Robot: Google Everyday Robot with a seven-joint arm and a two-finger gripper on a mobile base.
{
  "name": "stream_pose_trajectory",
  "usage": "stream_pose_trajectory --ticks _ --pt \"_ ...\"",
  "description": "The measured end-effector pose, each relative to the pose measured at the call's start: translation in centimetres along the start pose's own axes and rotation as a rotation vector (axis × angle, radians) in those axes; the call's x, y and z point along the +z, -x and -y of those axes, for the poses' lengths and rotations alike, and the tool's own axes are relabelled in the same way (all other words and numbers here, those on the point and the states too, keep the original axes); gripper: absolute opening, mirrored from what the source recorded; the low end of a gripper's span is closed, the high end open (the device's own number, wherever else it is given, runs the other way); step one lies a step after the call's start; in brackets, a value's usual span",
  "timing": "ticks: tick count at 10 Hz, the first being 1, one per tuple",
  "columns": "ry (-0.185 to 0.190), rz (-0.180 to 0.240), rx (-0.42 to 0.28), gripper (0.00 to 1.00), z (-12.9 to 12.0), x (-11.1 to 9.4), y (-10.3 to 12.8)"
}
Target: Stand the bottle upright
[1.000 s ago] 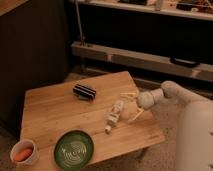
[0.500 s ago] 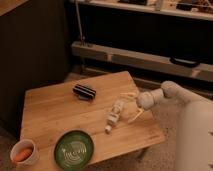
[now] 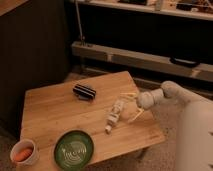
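The bottle (image 3: pixel 114 115) is small, slim and whitish-cream with darker markings mid-body. It lies on its side on the wooden table (image 3: pixel 50 115), right of centre, cap end pointing toward the front edge. My gripper (image 3: pixel 131 106) reaches in from the right on a white arm (image 3: pixel 170 94). Its pale fingers (image 3: pixel 128 95) are spread apart, just right of the bottle's upper end, well above the table. They hold nothing.
A black ribbed cylinder (image 3: pixel 84 91) with pale stripes lies behind the bottle. A green plate (image 3: pixel 74 149) sits at the front edge. A white cup (image 3: pixel 23 152) with an orange thing in it stands at the front left corner. The table's right edge is near the arm.
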Motion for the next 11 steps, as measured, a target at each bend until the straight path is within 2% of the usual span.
stream_pose_trajectory --ticks 8,9,10,11 --pt "0.0 0.0 0.0 0.8 0.0 0.0 0.0" --pt "0.0 0.015 -0.009 0.8 0.0 -0.2 -0.2" --pt "-0.008 0.066 -0.047 0.8 -0.1 -0.8 -0.8" --pt "-0.027 0.161 -0.127 0.8 -0.2 -1.7 -2.2"
